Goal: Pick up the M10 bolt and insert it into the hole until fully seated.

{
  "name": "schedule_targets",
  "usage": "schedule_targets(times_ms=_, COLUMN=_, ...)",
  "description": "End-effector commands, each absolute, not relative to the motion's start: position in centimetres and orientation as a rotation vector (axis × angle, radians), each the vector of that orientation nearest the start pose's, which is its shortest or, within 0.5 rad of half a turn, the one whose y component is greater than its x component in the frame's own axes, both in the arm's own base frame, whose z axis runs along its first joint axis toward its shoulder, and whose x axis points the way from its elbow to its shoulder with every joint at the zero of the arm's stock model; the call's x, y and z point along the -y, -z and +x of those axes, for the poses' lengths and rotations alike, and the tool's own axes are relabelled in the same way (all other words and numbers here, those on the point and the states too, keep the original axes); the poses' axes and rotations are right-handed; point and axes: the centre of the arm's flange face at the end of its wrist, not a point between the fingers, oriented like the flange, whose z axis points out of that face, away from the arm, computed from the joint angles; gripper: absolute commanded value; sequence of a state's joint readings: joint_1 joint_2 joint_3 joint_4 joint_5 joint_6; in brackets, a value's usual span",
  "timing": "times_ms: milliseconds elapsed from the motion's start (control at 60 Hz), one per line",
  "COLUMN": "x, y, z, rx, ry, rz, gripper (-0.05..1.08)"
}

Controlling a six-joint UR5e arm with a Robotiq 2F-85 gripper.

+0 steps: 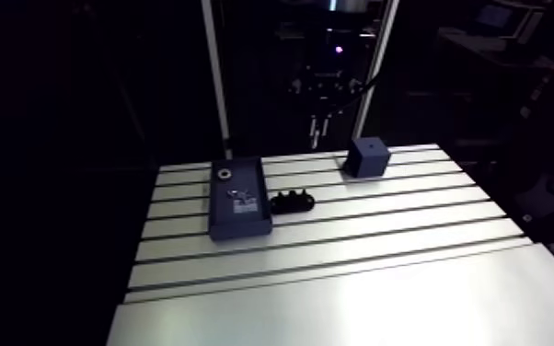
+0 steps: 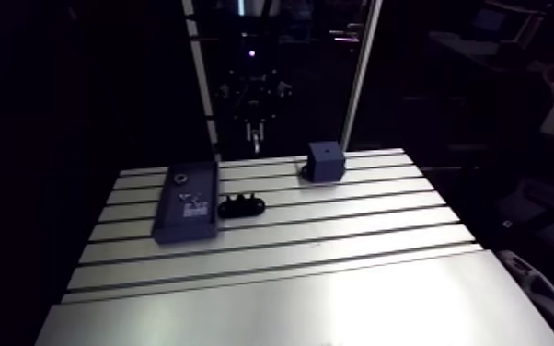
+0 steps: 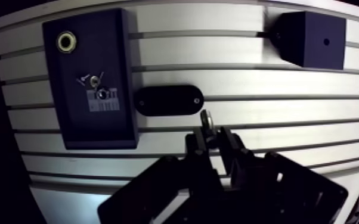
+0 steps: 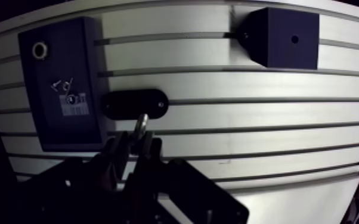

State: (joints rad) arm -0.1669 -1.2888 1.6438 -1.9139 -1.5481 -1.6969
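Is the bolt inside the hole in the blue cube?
No, the bolt is pinched in the gripper, well apart from the dark blue cube.

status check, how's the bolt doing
Gripper jaws shut on bolt. Bolt not yet at the hole in the block. Black oval holder just ahead.

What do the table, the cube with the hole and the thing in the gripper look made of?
Table: bare silvery metal, likely aluminium, its pale surface reflecting light. Cube: matte dark blue, probably plastic, no glints. Bolt pinched in the gripper: bright silvery metal, likely steel, though too small to be sure.
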Motion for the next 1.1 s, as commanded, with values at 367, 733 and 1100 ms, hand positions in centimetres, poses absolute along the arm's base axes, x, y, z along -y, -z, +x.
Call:
schedule_targets(times_ms=367, x=-4.1, y=-35.4, z=-62.1, rx=-3.001, ry=0.063, rz=0.224, gripper=1.05)
schedule_targets(times_ms=733, x=-6.5, y=-34.5, z=-64.5, rx=-2.952, ry=0.016, rz=0.254, gripper=1.08)
schedule_targets(times_ms=1100, x=-10.5, y=-33.7, z=-68.6, rx=-2.946, ry=0.019, rz=0.304, gripper=1.08)
